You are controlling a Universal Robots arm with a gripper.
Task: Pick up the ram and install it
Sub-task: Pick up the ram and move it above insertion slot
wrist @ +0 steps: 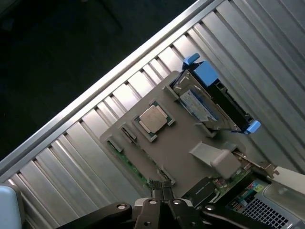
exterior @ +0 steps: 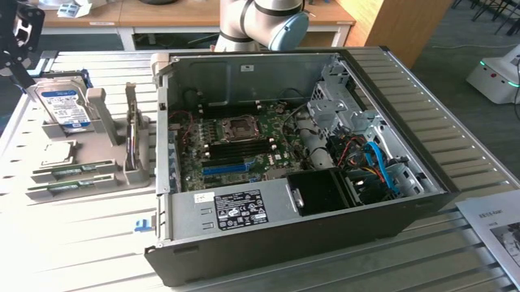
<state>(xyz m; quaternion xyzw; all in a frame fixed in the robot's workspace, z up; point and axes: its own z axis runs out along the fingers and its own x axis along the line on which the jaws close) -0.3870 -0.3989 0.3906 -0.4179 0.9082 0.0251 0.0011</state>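
Two green ram sticks [exterior: 77,170] lie side by side in a grey holder tray [exterior: 106,131] on the exterior view's left, beside the open computer case [exterior: 284,182]. In the wrist view one ram stick [wrist: 136,167] runs along the tray's [wrist: 186,152] edge, just beyond my fingertips. My gripper [exterior: 18,61] hangs well above the tray, apart from it. Seen from the wrist, the gripper [wrist: 160,198] is shut with nothing between its fingers. The motherboard [exterior: 243,143] with its dark memory slots lies inside the case.
The tray also holds a blue-labelled hard drive [exterior: 63,103], a CPU chip [wrist: 153,119] and an upright card [exterior: 133,131]. The case walls rise around the motherboard, with cables and a black fan shroud [exterior: 321,191] at the exterior view's right. The ribbed metal table [exterior: 73,243] ends close to the tray.
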